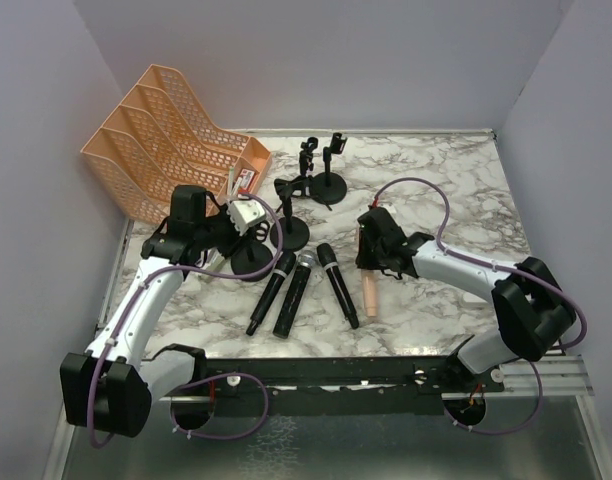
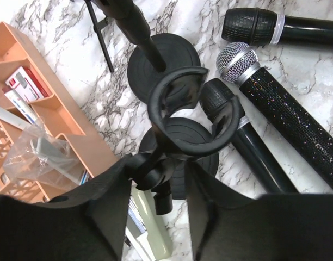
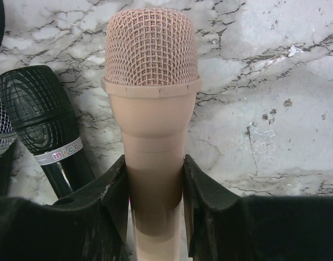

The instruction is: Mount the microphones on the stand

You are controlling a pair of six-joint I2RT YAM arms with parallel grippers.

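Observation:
My left gripper (image 1: 238,235) is closing on the neck joint of a black microphone stand (image 2: 154,173). The stand's open clip ring (image 2: 191,109) rises above its round base (image 2: 193,141), and the left fingers (image 2: 104,209) flank the joint. Three microphones lie side by side: an all-black one (image 1: 270,290), one with a silver mesh head (image 1: 294,290) and another black one (image 1: 338,285). My right gripper (image 1: 372,262) is shut on the pale pink microphone (image 3: 150,81), which lies on the table (image 1: 370,295), gripped just below its head.
More black stands (image 1: 291,215) (image 1: 331,178) stand behind the microphones. An orange mesh file organiser (image 1: 176,130) sits at the back left, holding a plastic bag (image 2: 38,155) and a small box. A small white block (image 1: 248,213) is by my left gripper.

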